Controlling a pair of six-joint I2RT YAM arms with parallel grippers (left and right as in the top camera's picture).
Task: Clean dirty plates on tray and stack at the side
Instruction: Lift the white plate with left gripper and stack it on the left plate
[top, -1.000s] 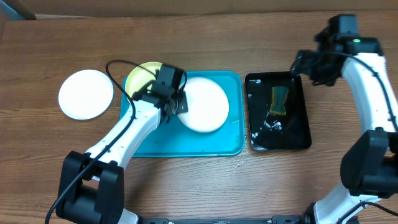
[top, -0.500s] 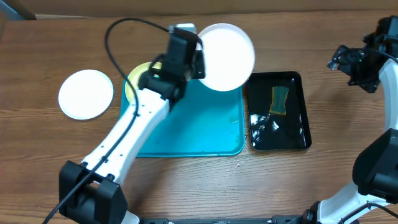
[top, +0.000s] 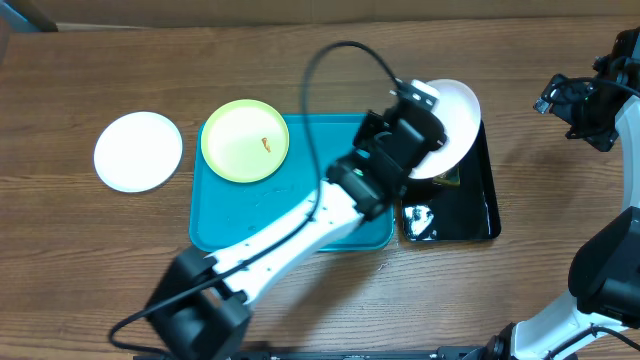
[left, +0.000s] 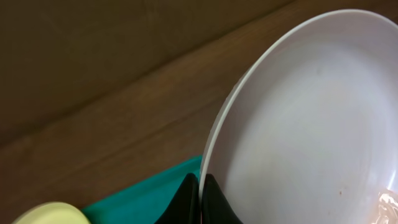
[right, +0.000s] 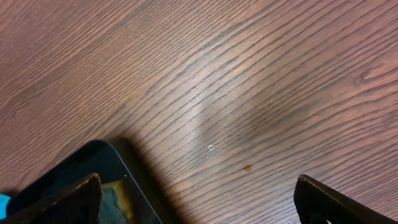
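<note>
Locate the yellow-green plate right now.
Overhead view, left of centre: the yellow-green plate sits at the far-left corner of the turquoise tray, just right of the white plate lying off the tray.

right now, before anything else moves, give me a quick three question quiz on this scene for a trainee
1. True or false: the yellow-green plate lies on the turquoise tray.
2. The left jaws are shut on: A) the yellow-green plate, B) the tilted white plate above the black tray, C) nothing.
3. How many plates lie directly on the table?
Key: 1 true; 2 B; 3 one, the flat white plate left of the turquoise tray.
</note>
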